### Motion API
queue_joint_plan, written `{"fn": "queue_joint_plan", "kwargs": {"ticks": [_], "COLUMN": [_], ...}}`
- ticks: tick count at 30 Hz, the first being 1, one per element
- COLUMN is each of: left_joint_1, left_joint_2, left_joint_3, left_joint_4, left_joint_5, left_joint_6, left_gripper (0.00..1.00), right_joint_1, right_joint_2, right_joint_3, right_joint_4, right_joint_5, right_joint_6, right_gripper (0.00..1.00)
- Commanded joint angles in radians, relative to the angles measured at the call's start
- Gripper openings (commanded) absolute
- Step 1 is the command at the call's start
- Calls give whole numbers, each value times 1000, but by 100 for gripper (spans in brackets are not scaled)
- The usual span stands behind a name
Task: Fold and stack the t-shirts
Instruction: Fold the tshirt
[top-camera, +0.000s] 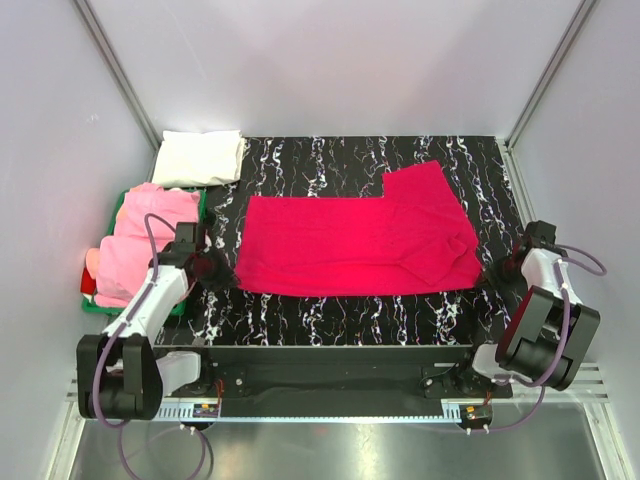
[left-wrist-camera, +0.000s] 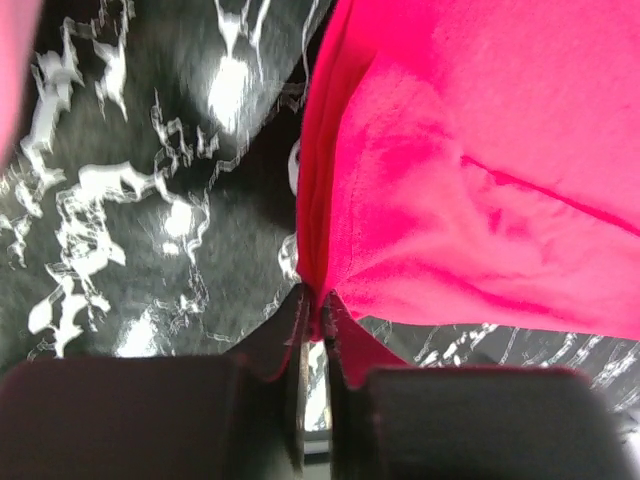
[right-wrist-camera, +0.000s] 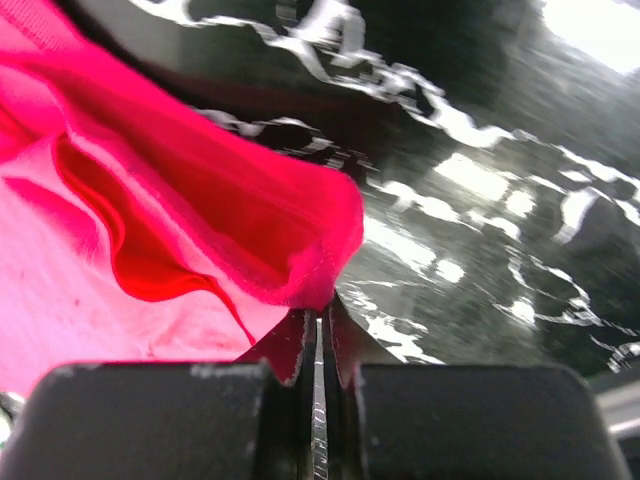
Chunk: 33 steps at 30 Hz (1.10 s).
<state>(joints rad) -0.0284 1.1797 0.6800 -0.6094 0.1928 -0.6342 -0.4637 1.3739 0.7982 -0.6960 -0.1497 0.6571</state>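
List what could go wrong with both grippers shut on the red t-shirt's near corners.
1. The right gripper pinches only the very tip of the red t-shirt's corner; it may slip out on the lift.
2. Several cloth layers show at that corner; a layer left out of the pinch could sag and spoil the fold.
3. The left gripper works close to the green tray of pink t-shirts; a wide swing might snag them.

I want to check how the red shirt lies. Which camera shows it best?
The top view: the whole red shirt is in view, partly folded, one sleeve out at the far side. Each wrist view shows only a pinched corner, in the left gripper and the right gripper.
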Motion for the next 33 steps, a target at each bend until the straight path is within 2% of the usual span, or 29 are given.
{"fn": "queue_joint_plan", "kwargs": {"ticks": [1,2,3,4,5,7,9,12,15,19,22,33], "left_joint_1": [2,-4,-11,-15,-15,-15,-15,-15,-11,-8,5,13], "left_joint_2": [-93,-112,-124,-146,-158,-182,-193,-204,-229,-229,-239,-249], "left_joint_3": [-39,-46,-40,-36,-27,25,96,163,150,128,125,121], "left_joint_4": [-26,-26,-36,-44,-52,-95,-140,-174,-135,-99,-96,-87], "left_joint_5": [65,83,102,118,134,154,157,154,131,174,174,174], "left_joint_6": [-21,-25,-24,-19,-10,48,103,209,254,254,260,257], "left_gripper": [21,48,56,60,65,74,78,79,80,79,79,79], "right_joint_1": [-32,-48,-56,-58,-59,-59,-56,-40,-1,75,152,160], "right_joint_2": [-78,-94,-102,-111,-131,-163,-238,-340,-366,-285,-196,46], "right_joint_3": [-31,-43,-50,-53,-51,-50,-65,-88,-97,-99,-73,18], "right_joint_4": [-30,-31,-30,-27,-27,-30,-13,30,65,162,202,326], "right_joint_5": [71,71,58,56,59,49,-14,-91,-111,-151,-85,-36], "right_joint_6": [42,39,35,29,19,10,-8,-37,-45,-18,-4,-22], "right_gripper": [3,13,28,67,82,95,95,95,94,85,80,69]}}
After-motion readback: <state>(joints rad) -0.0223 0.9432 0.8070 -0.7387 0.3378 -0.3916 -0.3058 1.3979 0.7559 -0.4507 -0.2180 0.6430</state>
